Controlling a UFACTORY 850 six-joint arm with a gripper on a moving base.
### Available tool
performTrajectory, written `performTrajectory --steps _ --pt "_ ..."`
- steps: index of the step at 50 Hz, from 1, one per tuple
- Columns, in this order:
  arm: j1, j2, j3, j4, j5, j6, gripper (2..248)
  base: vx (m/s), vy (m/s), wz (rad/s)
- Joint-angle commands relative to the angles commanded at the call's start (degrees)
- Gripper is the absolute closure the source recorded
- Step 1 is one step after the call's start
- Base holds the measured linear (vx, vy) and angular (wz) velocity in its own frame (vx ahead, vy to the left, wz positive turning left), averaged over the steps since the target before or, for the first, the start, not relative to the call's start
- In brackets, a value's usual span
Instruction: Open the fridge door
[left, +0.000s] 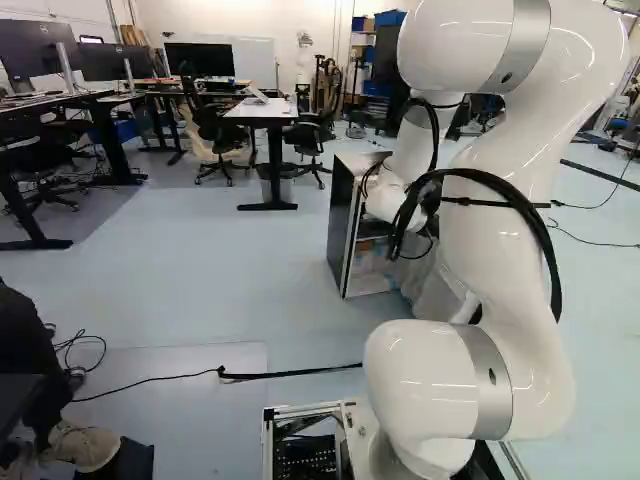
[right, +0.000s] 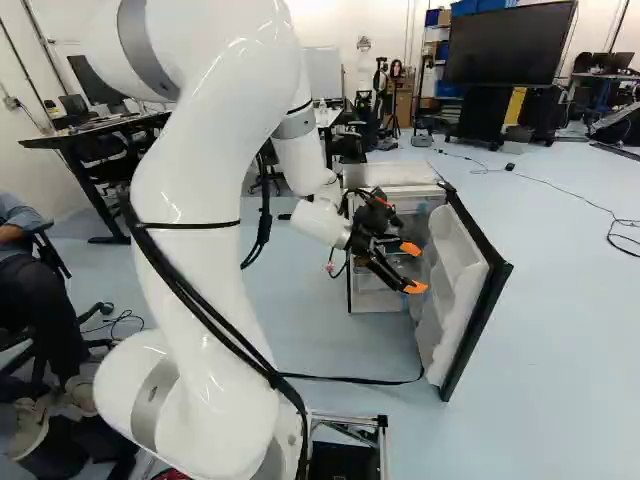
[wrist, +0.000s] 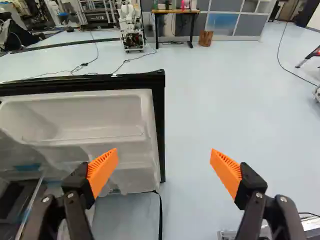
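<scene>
In the right base view my gripper (right: 413, 267) reaches in front of the small fridge (right: 378, 300), whose door (right: 462, 290) stands wide open with its white inner shelves showing. The wrist view shows the gripper (wrist: 164, 167) open, its orange-padded fingers far apart and nothing held. The door's white inner side (wrist: 95, 125) and black edge (wrist: 159, 125) lie ahead of and beside one finger; whether that finger touches the door I cannot tell. My arm partly hides the fridge (left: 346, 225) in the left base view.
A black cable (right: 350, 379) runs over the floor from the arm towards the door's foot. A seated person is at the left of both base views. Desks (left: 262, 112) and chairs stand behind the fridge. Another robot (wrist: 131, 25) stands far ahead in the wrist view.
</scene>
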Motion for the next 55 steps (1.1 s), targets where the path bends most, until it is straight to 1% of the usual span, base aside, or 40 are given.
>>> performTrajectory --steps 16,28,42,55 --pt "0.3 0.34 0.45 -0.45 -0.04 0.06 3 0.0 0.0 0.0" --pt "0.45 0.89 0.92 -1.64 -0.22 0.28 3 0.0 0.0 0.0" --pt "0.78 2.07 1.96 -4.25 -0.6 0.78 3 0.0 0.0 0.0" --pt "1.22 3.67 3.36 -7.77 -1.11 1.45 3 0.0 0.0 0.0"
